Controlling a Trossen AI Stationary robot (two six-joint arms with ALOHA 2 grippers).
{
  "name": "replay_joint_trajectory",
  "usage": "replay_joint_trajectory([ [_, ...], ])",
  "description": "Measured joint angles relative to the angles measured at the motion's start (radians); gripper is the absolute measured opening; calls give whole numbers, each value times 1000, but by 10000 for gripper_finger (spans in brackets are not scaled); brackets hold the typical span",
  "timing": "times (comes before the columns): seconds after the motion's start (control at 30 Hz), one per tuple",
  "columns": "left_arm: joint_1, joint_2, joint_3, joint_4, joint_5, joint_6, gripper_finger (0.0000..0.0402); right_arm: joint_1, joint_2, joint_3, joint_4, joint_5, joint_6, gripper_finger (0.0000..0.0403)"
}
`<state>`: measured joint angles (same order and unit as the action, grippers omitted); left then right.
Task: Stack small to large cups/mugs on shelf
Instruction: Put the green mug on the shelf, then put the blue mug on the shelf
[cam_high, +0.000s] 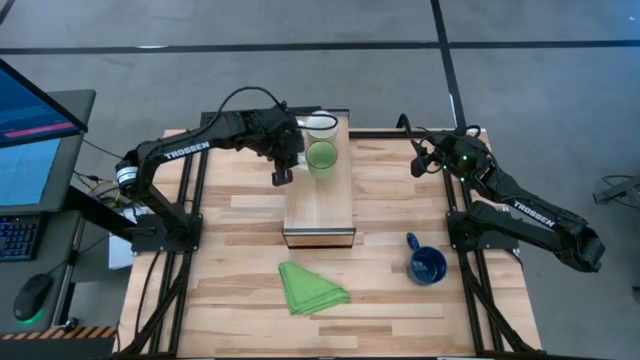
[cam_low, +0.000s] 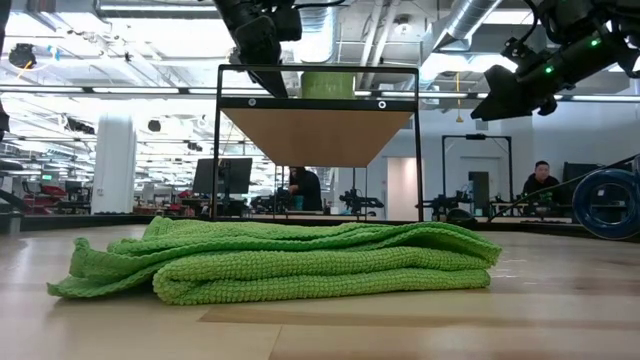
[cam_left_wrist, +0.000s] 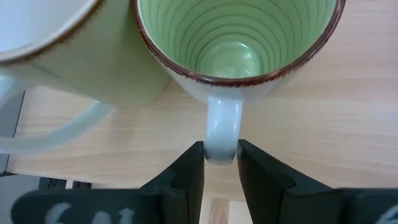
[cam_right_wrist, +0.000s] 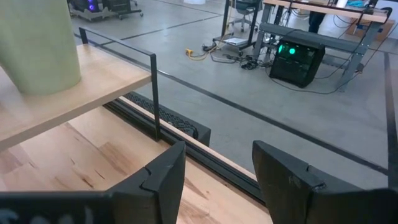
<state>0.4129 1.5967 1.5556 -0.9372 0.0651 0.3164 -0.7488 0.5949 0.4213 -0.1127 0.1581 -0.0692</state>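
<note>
The light-wood shelf (cam_high: 320, 205) stands mid-table on a dark frame. The small white mug (cam_high: 321, 125) stands on its far end, and the light green mug (cam_high: 322, 156) stands upright on its base just in front of it. My left gripper (cam_left_wrist: 221, 163) is at the green mug's left side, shut on its white handle. The dark blue mug (cam_high: 427, 266) stands on the tabletop at the near right. My right gripper (cam_right_wrist: 217, 180) is open and empty, raised over the table's far right (cam_high: 425, 160). My left gripper pinches the green mug's white handle (cam_left_wrist: 222, 134) at its outer bend, between the two fingertips (cam_left_wrist: 191, 163). The fingers slant down from the table's left. The mug stands upright with its base on the shelf top, beside the white mug (cam_left_wrist: 74, 56).
A folded green cloth (cam_high: 312, 288) lies on the slatted tabletop in front of the shelf and fills the low view (cam_low: 290, 262). The near half of the shelf top (cam_high: 320, 215) is bare. People sit at desks in the room beyond (cam_low: 540, 180).
</note>
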Motion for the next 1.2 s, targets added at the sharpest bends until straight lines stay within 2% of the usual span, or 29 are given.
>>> replay_joint_trajectory([
  [0.23,0,-4,61,-53,-51,-5,88,0,0,0,0,0,0,210],
  [0.67,-1,-21,165,-205,-57,-56,88,0,0,0,-22,0,-7,210],
  [1.0,-2,-195,165,-148,-91,-107,88,0,0,0,-22,0,-9,210],
  [1.2,-2,-337,99,-100,-90,-110,85,0,-1,0,-21,0,-9,210],
])
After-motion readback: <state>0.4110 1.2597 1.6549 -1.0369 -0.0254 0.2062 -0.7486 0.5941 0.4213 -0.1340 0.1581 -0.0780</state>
